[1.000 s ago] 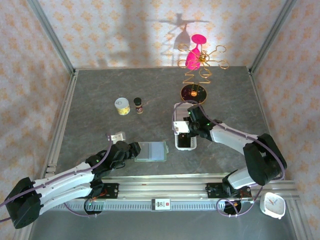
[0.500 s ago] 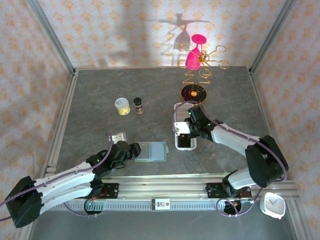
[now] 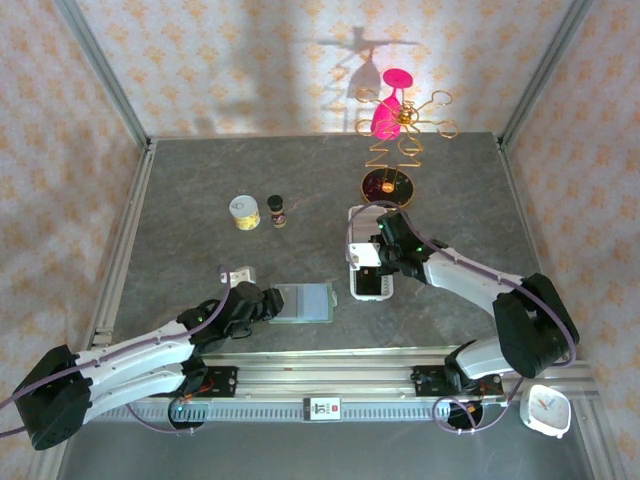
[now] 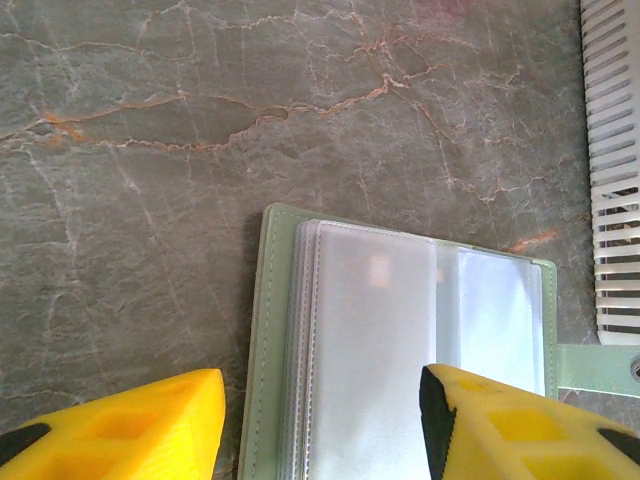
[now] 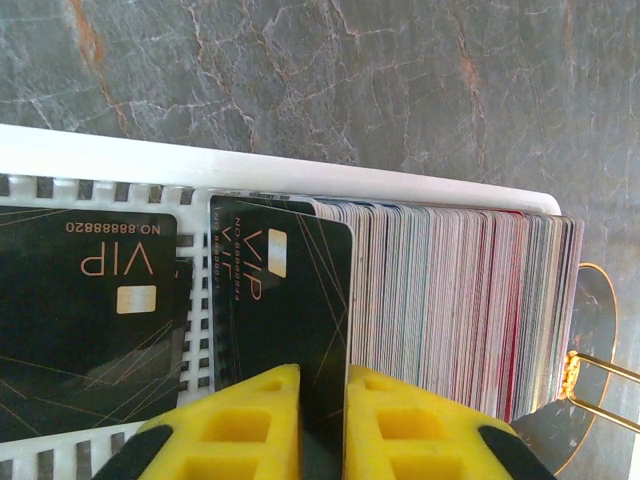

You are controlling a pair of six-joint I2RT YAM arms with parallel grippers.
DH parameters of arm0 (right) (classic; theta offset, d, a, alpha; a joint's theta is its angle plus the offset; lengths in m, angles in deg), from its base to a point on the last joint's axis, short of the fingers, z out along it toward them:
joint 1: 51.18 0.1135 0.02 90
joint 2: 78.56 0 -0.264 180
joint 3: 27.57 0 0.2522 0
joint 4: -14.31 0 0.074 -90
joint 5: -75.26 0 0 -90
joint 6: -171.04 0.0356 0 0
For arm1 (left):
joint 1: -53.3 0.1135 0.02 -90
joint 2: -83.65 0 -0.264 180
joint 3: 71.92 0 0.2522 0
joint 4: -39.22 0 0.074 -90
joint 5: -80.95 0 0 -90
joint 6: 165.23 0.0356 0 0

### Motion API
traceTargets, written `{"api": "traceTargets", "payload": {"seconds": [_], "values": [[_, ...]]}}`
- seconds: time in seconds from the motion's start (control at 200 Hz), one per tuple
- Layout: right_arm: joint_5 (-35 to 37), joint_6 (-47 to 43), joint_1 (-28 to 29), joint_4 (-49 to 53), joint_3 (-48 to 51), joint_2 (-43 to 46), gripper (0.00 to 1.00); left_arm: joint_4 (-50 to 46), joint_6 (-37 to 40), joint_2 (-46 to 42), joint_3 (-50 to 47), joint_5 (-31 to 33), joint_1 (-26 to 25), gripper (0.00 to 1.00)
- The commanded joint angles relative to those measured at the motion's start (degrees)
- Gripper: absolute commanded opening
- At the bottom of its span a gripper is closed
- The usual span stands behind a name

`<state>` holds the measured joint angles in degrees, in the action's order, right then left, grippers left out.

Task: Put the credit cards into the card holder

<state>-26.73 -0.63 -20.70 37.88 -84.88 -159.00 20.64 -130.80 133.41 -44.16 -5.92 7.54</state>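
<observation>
The right pincer (image 5: 322, 415) is closed on the lower edge of one black card (image 5: 285, 290) marked VIP, which stands upright as the first of the row in the white tray (image 5: 300, 165); the jaws pinch it flat from both faces. To do this step well, I think the card should be lifted straight out along its own plane, slowly, so that the neighbours just to the right of the pincer are not dragged up with it, and the grip should not slip, since the hold is only on a narrow edge. The card holder (image 4: 400, 350) lies open on the tabletop (image 4: 200, 150) directly under the left pincer (image 4: 320, 405), which is spread wide: one finger is over the bare stone beside the green cover, the other over the clear sleeves. A good hand-over probably needs this pincer to press the holder down – otherwise the light wallet may slide when the card goes in. By count: two pincers, one holder, one tray, one card gripped, one second black VIP card (image 5: 90, 320) lying flat to the left of the right pincer – and a dense stack (image 5: 450, 300) too tight to count.
</observation>
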Motion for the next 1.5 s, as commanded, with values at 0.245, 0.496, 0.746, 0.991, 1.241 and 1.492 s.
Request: {"api": "traceTargets", "payload": {"seconds": [0.245, 0.496, 0.746, 0.991, 1.241, 1.492], "values": [[0.3, 2.4, 0.3, 2.5, -0.1, 4.8, 0.14, 1.2, 0.3, 0.5, 0.7, -0.3, -0.4, 0.56], [-2.0, 5.0, 0.4, 6.7, -0.8, 7.6, 0.03, 1.4, 1.1, 0.6, 0.8, -0.6, -0.3, 0.59], [-6.7, 20.4, 4.4, 16.5, -6.3, 12.3, 0.0, -1.2, 4.6, 3.0, 3.1, -1.2, -0.3, 0.66], [-12.4, 51.1, 6.7, 11.7, -5.6, 22.0, 0.0, -3.0, 7.5, 7.6, 6.1, -1.7, -0.4, 0.65], [-22.0, 100.1, 6.9, -8.0, 4.2, 25.6, 0.0, -6.4, 10.2, 12.6, 9.5, 0.0, -0.4, 0.62], [-8.4, 125.6, 19.7, -23.4, 13.8, 21.3, 0.0, -7.3, 12.6, 16.7, 11.6, 0.0, -0.4, 0.59]]}}
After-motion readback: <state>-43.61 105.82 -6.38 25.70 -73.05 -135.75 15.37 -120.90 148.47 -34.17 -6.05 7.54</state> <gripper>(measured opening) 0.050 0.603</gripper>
